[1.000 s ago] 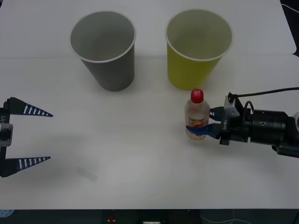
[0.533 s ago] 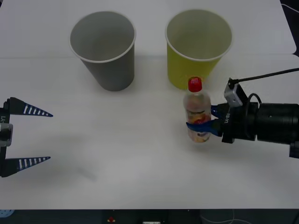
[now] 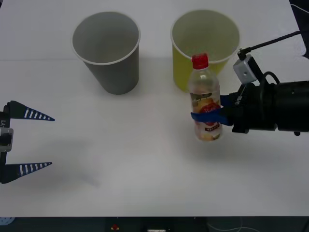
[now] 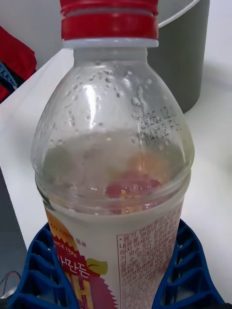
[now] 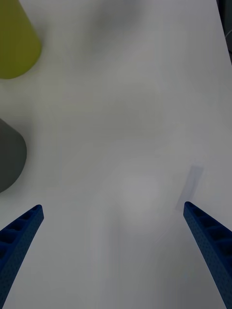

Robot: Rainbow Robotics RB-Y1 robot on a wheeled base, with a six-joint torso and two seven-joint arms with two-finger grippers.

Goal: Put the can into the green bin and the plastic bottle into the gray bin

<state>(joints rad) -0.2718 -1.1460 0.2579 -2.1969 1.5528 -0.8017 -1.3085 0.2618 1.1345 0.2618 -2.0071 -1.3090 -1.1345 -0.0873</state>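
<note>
From the front, the right gripper (image 3: 212,116) squeezes its blue ribbed fingers around the small clear plastic bottle with a red cap (image 3: 205,99), holding it upright just in front of the big yellow-green paper cup (image 3: 203,48), which stands beside the big gray paper cup (image 3: 108,50) near the far edge of the white table (image 3: 145,169). The right wrist view shows the bottle (image 4: 113,159) up close between two blue fingers (image 4: 186,270), with the gray cup (image 4: 181,48) behind it. The left gripper (image 5: 113,251) hangs with fingers spread wide over the table's left edge.
</note>
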